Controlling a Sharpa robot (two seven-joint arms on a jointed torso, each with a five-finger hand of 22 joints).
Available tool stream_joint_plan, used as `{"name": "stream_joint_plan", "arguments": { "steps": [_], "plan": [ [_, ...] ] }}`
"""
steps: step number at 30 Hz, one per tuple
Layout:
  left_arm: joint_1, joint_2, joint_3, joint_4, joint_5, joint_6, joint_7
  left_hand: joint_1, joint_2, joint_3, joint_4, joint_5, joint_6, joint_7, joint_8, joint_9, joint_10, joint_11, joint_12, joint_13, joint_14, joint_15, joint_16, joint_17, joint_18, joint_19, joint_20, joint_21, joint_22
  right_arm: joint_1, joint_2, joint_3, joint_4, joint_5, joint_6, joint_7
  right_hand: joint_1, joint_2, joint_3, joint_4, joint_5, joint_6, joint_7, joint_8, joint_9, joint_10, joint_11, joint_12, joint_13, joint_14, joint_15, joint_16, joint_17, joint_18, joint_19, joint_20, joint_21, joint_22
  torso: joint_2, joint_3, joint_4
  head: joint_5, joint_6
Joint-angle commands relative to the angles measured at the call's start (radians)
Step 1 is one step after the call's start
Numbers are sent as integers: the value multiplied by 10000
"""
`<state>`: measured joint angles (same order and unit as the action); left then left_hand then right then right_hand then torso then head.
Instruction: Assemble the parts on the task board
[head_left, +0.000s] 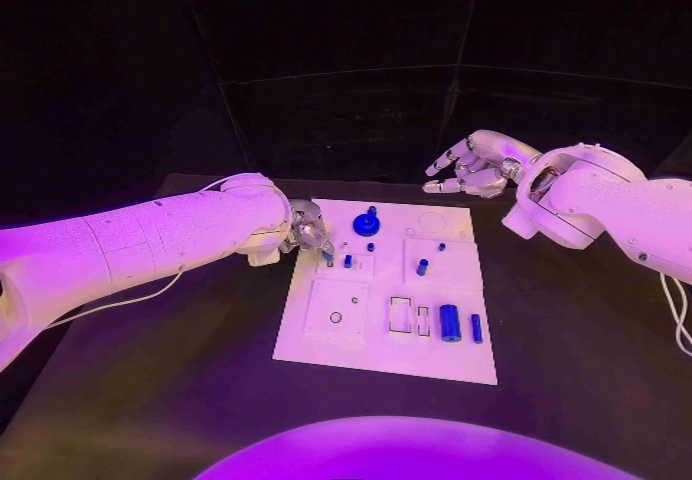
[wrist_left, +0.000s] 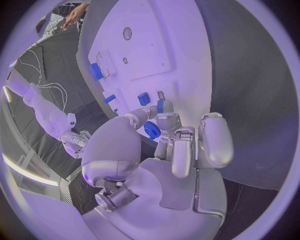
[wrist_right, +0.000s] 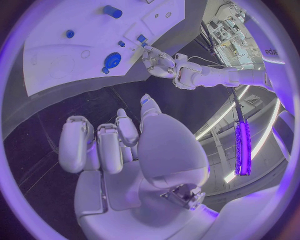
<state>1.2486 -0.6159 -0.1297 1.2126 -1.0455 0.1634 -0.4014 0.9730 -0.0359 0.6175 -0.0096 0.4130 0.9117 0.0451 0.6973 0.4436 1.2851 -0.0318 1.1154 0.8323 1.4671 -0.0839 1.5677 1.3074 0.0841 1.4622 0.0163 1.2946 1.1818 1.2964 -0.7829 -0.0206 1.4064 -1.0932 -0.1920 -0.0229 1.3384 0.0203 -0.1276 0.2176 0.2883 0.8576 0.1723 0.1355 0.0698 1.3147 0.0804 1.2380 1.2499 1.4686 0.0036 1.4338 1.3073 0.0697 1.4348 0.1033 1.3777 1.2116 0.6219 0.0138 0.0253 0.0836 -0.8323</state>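
1. The left robot hand (head_left: 306, 232) sits at the left edge of the task board (head_left: 339, 340), near its far left corner, fingers pointed down onto the board. In the left wrist view its fingertips (wrist_left: 164, 106) pinch a small blue part (wrist_left: 160, 105) just above the white surface, so this hand is holding that part.
2. The task board lies in the middle of the black tabletop (head_left: 577, 360), its long sides running from the near edge toward the far edge.
3. Near the board's far edge, left of centre, stands a round blue knob-shaped part (head_left: 366, 223), just beside the left robot hand's fingers.
4. A little nearer than the knob, small blue pieces (head_left: 371, 246) stand in the board around its middle, and one short blue peg (head_left: 421, 267) stands right of centre.
5. Toward the board's near right corner a larger blue cylinder (head_left: 450, 322) lies flat, with a thin blue pin (head_left: 476, 328) just beside it on the right; both lie lengthwise along the board.
6. The right robot hand (head_left: 473, 163) hangs in the air beyond the board's far right corner, well apart from the parts, touching nothing. Its fingers are loosely bent and apart, holding nothing, as the right wrist view (wrist_right: 119, 145) also shows.
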Motion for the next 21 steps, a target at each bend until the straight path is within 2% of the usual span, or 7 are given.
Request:
{"name": "stream_joint_plan", "arguments": {
  "steps": [1,13,21],
  "plan": [
    [-10,23,-4,43,-91,209,-121,99,5,1445,-1445,31,64,-9,42,-11,85,-10,62,16,1037,-83,31,2634,-46,37,-14,38,16,21,7,5,-2,-16,57,43,89,47,-67,14,50,-53,-19,63,-5,-38,6,24,8,557,-54,-54,555,21,-55,-26,-39,-9,-5,6,-5,-8,-20],
    [-45,9,-20,136,-91,474,-219,99,4,1445,-1443,41,67,-9,41,-13,86,-11,58,10,1037,-84,31,2634,-45,37,-14,37,14,21,18,5,-12,-16,70,43,105,54,-86,18,90,-55,-19,67,-5,-36,5,28,11,557,-55,-55,556,19,-52,-28,-36,-2,-4,8,17,-22,-51],
    [-49,-41,-28,174,-92,638,-305,98,3,1445,-1440,54,71,-11,41,-14,89,-12,54,3,1037,-84,31,2634,-45,37,-15,35,12,21,17,5,-18,-16,78,39,105,54,-86,18,90,-55,-19,67,-5,-36,5,28,11,557,-55,-55,556,19,-52,-28,-36,-2,-6,4,6,7,-79]
  ]
}}
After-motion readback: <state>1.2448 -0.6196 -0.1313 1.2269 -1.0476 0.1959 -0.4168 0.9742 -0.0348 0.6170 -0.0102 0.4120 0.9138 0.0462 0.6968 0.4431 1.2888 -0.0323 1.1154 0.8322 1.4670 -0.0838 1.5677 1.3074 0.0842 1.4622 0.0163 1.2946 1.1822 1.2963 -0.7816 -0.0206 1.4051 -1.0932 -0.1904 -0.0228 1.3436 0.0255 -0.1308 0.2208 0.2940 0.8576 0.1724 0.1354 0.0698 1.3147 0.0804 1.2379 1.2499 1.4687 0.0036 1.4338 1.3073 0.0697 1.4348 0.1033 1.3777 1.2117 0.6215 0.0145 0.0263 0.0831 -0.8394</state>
